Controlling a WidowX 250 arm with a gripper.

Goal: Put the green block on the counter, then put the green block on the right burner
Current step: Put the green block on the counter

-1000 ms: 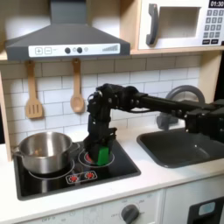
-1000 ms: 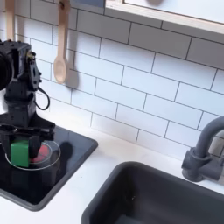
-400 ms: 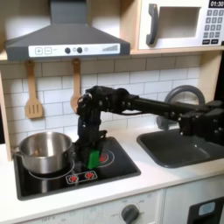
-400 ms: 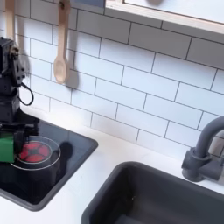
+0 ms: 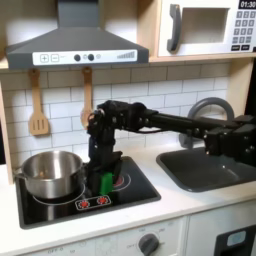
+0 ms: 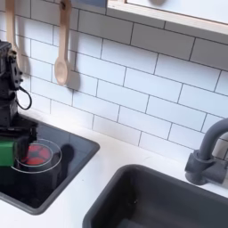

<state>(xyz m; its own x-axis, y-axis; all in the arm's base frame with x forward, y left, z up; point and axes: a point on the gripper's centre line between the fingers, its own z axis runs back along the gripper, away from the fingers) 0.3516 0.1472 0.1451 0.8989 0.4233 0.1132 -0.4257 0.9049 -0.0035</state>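
Observation:
The green block stands on the black hob, at the left edge of the right burner and just right of the pot. My gripper points straight down and is open around it, with dark fingers on either side. In the second exterior view the green block sits at the frame's left edge under my gripper, left of the red burner rings. The cream counter runs along the front and right of the hob.
A steel pot stands on the left burner, close to my gripper. The dark sink and grey faucet lie to the first exterior view's right. Wooden utensils hang on the tiled wall.
My gripper carried the green block from the middle of the right burner to its left edge, toward the pot. Over the last half second it has barely moved.

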